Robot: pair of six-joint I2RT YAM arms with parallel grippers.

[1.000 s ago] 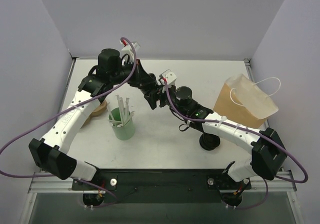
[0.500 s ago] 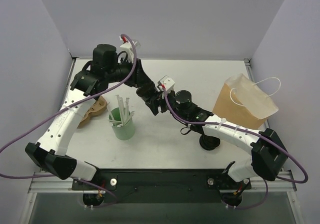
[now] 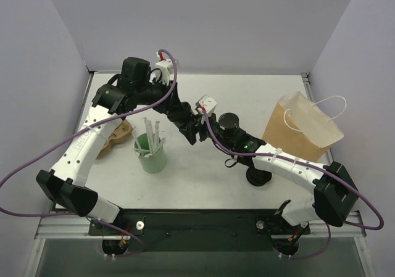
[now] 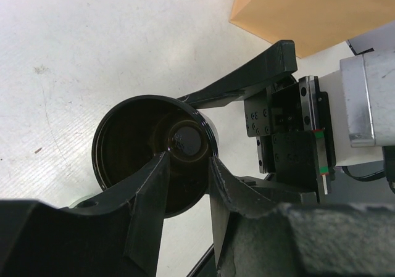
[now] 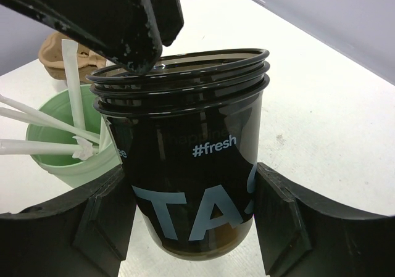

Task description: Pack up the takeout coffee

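Note:
The takeout coffee (image 5: pixel 185 141) is a black cup with "#fresh" printed on it, dark inside in the left wrist view (image 4: pixel 133 141). My right gripper (image 5: pixel 191 187) is shut on its sides and holds it well above the table, left of the brown paper bag (image 3: pixel 302 129). My left gripper (image 4: pixel 188 160) is open, with its jaws astride the cup's near rim, one finger (image 5: pixel 123 12) over the inside. In the top view both grippers meet at mid-table (image 3: pixel 194 126) and hide the cup.
A green cup (image 3: pixel 151 155) holding white sticks stands left of the grippers. A brown cardboard holder (image 3: pixel 114 138) lies further left. A black round thing (image 3: pixel 258 175) sits on the table partly under my right arm. The bag stands open at the right.
My left arm's upper links have shifted a little while its gripper stays at the cup. My right gripper and the cup have barely moved.

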